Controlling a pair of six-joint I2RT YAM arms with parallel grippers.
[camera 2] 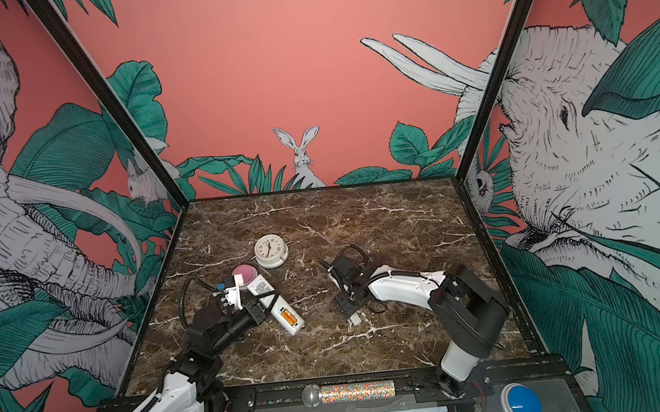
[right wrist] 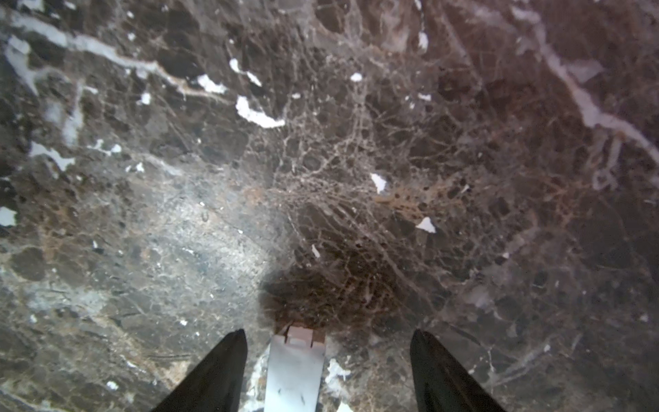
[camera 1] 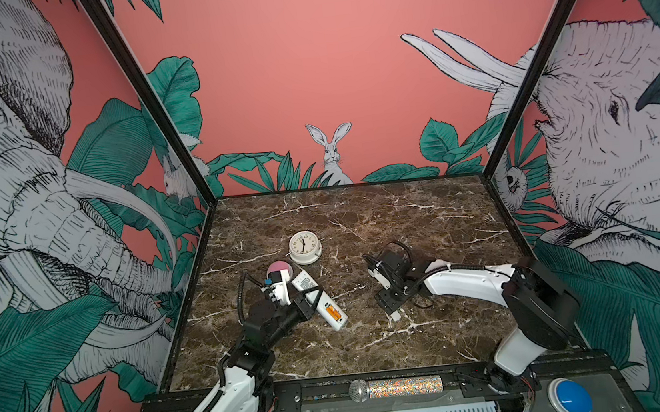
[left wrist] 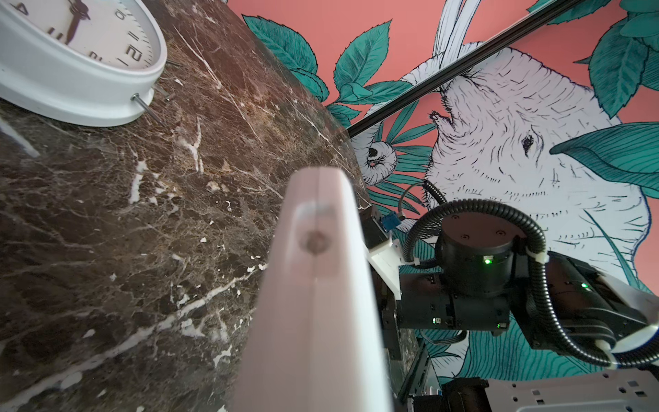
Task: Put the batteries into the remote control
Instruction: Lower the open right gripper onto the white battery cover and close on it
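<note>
Top views both show the left gripper (camera 1: 307, 295) pinching the white remote control (camera 1: 322, 305) across its middle. The remote is turned back-up and slanted over the marble table (camera 1: 405, 224), and its open compartment near the front end holds the orange batteries (camera 1: 332, 311); whether it rests on the marble I cannot tell. A pink-topped round object (camera 1: 278, 269) sits just behind it, with a white clock (camera 1: 304, 246) farther back. Right wrist view has the right gripper (right wrist: 328, 333) low over the table with its black fingers (right wrist: 221, 371) spread wide, and a white cover piece (right wrist: 294, 371) lies between them, touching neither.
</note>
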